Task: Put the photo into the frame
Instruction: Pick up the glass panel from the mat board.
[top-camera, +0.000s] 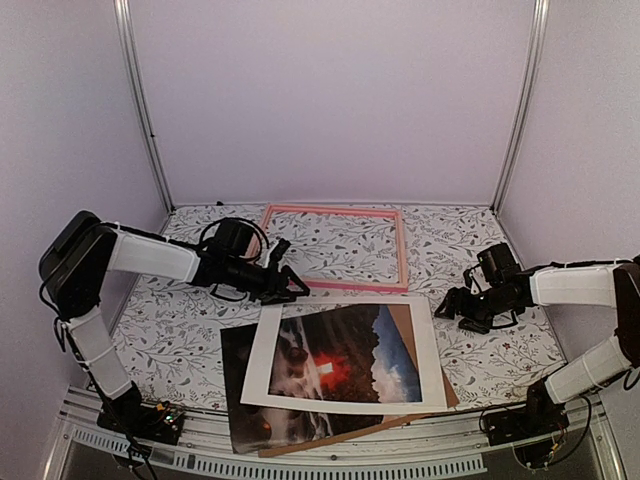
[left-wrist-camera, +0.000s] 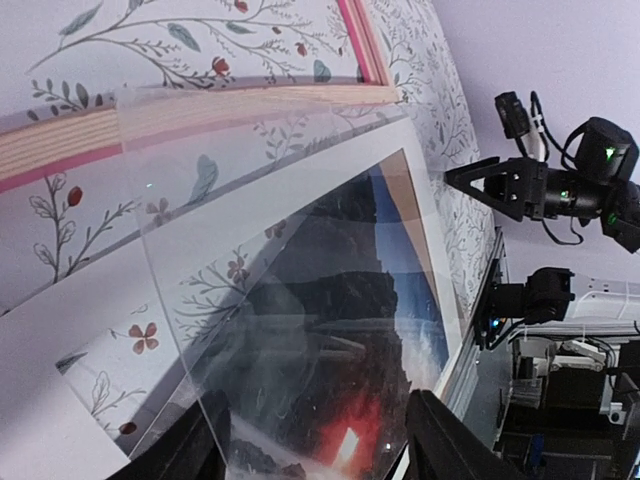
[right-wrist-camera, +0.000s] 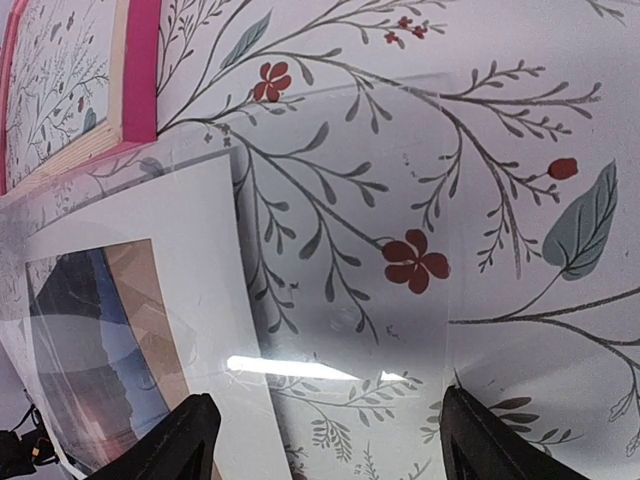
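Left gripper (left-wrist-camera: 315, 415): fingers stand apart with nothing seen clamped. A clear sheet (left-wrist-camera: 260, 180) lies under them, its edge running down beside one finger. Contact with it cannot be told.
Right gripper (right-wrist-camera: 328, 400): fingers stand wide apart and hold nothing, low over the patterned table (top-camera: 180, 320), which shows directly below them through the same clear sheet.
The photo (top-camera: 250, 395): lies flat, below and ahead of the left gripper's fingers and off to the inner side of the right gripper. It sits under a white mat (top-camera: 262, 365), with a brown backing board (top-camera: 403, 330) showing beside it in the mat's opening. One dark corner sticks out on the side away from both grippers.
The frame (top-camera: 360, 286): lies flat and holds nothing. Its near rail is just beside the left gripper and beyond the stack.
Task status: judged not yet begun, since the print is outside the frame and covered.
Risk, wrong item: closing here would likely catch the clear sheet or the mat, not the print, because both lie over it.
Risk, dragging: pulling any one layer could shift the whole stack toward the table's edge near the arm bases.
Risk, frame: the left gripper is close enough to the pink rail to knock it askew when it moves.
Risk, print: a thin glossy sheet lying flat gives little to pinch. Fingers could slip, scuff or crease it.
Risk, visibility: glare on the clear sheet hides its full extent, so its edges may be misjudged.
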